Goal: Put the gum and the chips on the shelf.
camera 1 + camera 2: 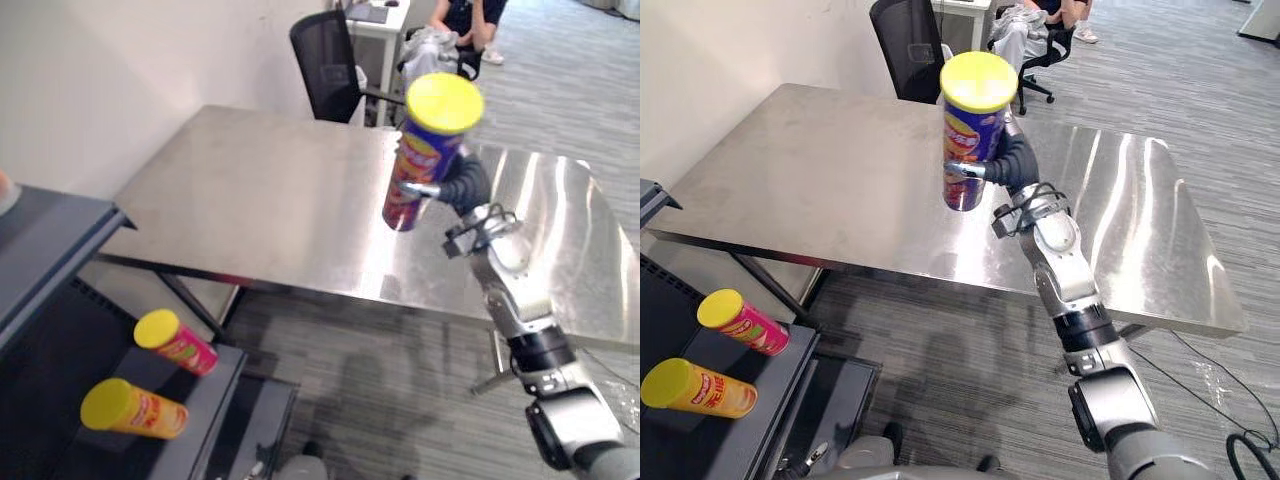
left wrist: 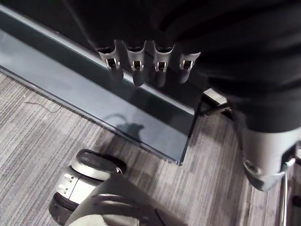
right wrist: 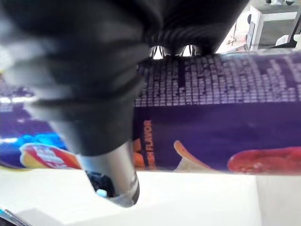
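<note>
Right hand (image 1: 1012, 162) has its fingers wrapped round the purple chips can (image 1: 425, 165). The can hangs clear above the steel bench (image 1: 260, 200), long axis near upright, yellow lid up. The shelf (image 1: 215, 385) sits well off to the robot's left and lower down. A pink can (image 1: 178, 342) and an orange can (image 1: 133, 409) already stand upright there. Left hand (image 2: 136, 63) is nearer the shelf, fingers relaxed, empty. Likely next: swing the can left and down.
</note>
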Available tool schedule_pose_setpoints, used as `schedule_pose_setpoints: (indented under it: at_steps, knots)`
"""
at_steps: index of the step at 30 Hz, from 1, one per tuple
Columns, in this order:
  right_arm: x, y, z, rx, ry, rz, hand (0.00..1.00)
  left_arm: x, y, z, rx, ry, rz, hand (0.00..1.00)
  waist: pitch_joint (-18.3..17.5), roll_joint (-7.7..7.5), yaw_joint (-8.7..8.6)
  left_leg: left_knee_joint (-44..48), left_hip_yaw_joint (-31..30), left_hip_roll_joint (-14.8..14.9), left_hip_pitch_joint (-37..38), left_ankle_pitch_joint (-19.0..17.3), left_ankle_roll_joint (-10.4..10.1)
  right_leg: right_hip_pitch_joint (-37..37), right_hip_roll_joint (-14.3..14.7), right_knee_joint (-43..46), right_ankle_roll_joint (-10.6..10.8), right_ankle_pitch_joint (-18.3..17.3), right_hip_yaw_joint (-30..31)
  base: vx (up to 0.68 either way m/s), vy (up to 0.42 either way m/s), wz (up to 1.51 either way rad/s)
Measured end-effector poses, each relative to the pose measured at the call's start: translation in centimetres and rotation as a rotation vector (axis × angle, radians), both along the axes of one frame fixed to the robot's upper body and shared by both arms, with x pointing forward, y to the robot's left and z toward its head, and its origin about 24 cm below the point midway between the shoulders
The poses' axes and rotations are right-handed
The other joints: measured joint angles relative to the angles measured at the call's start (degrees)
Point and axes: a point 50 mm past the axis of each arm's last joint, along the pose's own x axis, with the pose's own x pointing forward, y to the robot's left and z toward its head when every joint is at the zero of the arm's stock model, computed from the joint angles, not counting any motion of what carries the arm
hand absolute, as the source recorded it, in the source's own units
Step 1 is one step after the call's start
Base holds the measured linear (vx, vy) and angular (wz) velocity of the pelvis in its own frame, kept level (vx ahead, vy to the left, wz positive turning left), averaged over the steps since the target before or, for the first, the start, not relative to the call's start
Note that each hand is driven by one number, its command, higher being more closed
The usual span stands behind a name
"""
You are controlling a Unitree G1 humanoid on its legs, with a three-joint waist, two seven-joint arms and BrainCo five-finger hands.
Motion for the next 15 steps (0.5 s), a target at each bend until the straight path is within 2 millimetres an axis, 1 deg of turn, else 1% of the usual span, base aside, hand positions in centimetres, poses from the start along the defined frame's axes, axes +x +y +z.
schedule_pose_setpoints:
  at_steps: [2,3,5,6,7,9,10,11,15]
  knots:
    - [-0.6,-0.5,0.1,0.048,-0.005,-0.005,1.0,-0.3,0.1,-0.1,0.002,0.014,0.002,0.0,-0.4,-0.19,-0.73,-0.3,0.6,0.0,0.2,0.0,0.0,-0.3,0.0,0.1,0.0,0.0,0.6,0.0,0.018,-0.19]
    - [-1.0,-1.1,-0.2,0.089,0.001,-0.015,1.0,-0.5,0.1,-0.1,0.001,0.021,0.004,0.0,-1.4,-0.4,-0.76,-0.5,1.2,0.0,0.1,0.0,0.0,-0.9,0.0,0.2,0.0,0.0,1.3,0.01,0.02,-0.21]
    - [-1.7,-1.9,-0.3,0.147,0.003,-0.028,1.0,-0.4,0.1,-0.1,0.005,0.02,0.007,0.0,-2.1,-0.56,-0.99,-0.6,1.5,0.1,0.2,0.0,0.0,-1.0,0.0,0.2,0.0,0.0,1.5,0.03,0.01,-0.13]
    - [-1.9,-2.4,-0.6,0.18,0.009,-0.035,1.0,-0.4,0.1,-0.1,0.009,0.02,0.009,0.0,-2.4,-0.62,-1.52,-0.8,2.0,0.1,0.5,0.0,0.0,-1.0,0.1,0.1,0.0,0.0,1.9,0.03,0.006,-0.13]
    - [-2.0,-2.4,-0.7,0.195,0.011,-0.039,1.0,-0.5,0.1,-0.1,0.014,0.022,0.012,0.0,-2.5,-0.59,-1.7,-1.1,2.3,0.1,1.0,0.0,0.0,-0.9,0.1,0.1,0.0,0.0,2.2,0.02,0.007,-0.2]
    - [-2.7,-2.8,-1.3,0.255,0.023,-0.029,1.0,-0.6,0.2,-0.1,0.02,0.024,0.023,0.0,-3.0,-0.56,-2.56,-1.5,2.8,0.2,1.4,0.0,0.0,-1.0,0.1,0.1,0.0,0.0,2.9,0.01,0.007,-0.15]
    - [-3.0,-3.0,-1.4,0.265,0.025,-0.032,1.0,-0.5,0.2,-0.1,0.021,0.021,0.024,0.0,-3.0,-0.57,-2.79,-1.5,2.9,0.2,1.4,0.0,0.0,-1.0,0.2,0.1,0.0,0.0,3.0,0.01,0.007,-0.06]
    - [-3.3,-3.3,-1.7,0.285,0.033,-0.033,1.0,-0.5,0.2,-0.1,0.025,0.018,0.025,0.0,-3.0,-0.58,-3.5,-1.5,3.1,0.2,1.5,0.0,0.0,-1.0,0.2,0.1,0.0,0.0,3.1,0.0,0.007,-0.06]
    - [-4.3,-4.3,-3.0,0.294,0.062,-0.069,1.0,-0.5,0.2,-0.1,0.03,0.018,0.027,0.0,-3.2,-0.49,-4.08,-2.3,4.2,0.4,2.3,-0.1,-0.1,-1.2,0.3,0.1,-0.1,0.1,4.3,0.0,0.007,-0.15]
